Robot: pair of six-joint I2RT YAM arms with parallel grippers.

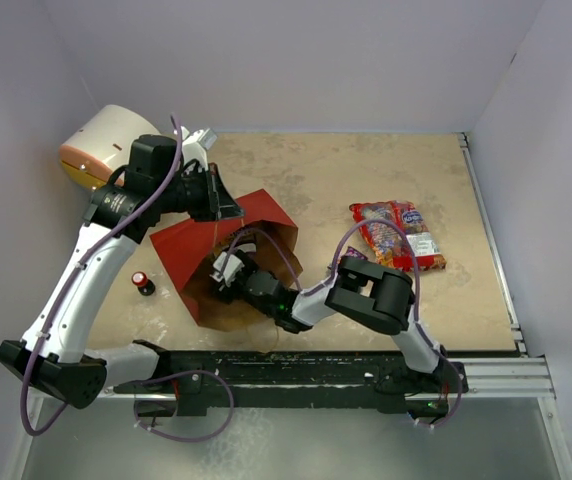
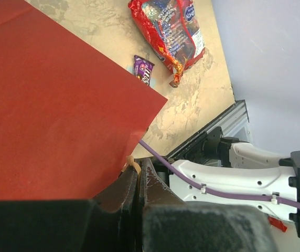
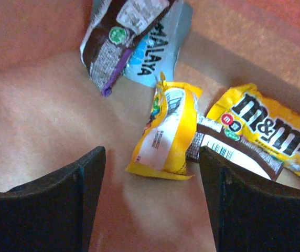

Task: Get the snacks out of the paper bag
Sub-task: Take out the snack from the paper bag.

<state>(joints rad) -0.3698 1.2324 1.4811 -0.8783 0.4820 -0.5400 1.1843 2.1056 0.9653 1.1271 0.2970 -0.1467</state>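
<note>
1. The paper bag (image 1: 181,250) lies on its side left of centre in the top view. Its long axis runs roughly from the upper to the lower frame, and its brown mouth is turned toward the bottom edge
2. The left claw (image 1: 228,208) is clenched on the bag's thin cord handle. The right claw (image 3: 151,157) is inside the mouth, released, jaws wide apart and grasping nothing
3. The right wrist view shows five snacks on the kraft floor:
   - a folded yellow packet (image 3: 163,131), nearly upright in the frame, just above the gap between the fingers
   - a brown packet with a white label touching it at right, and an M&M's packet (image 3: 260,136) beyond that, both slanting toward the lower right
   - a dark packet (image 3: 108,47) overlapping a silvery-blue wrapper (image 3: 165,31) at the top
4. Two more lie out on the surface (image 1: 316,170), right of the bag: one red-and-clear bag (image 1: 396,232) and one small purple wrapper (image 2: 143,68)
</note>
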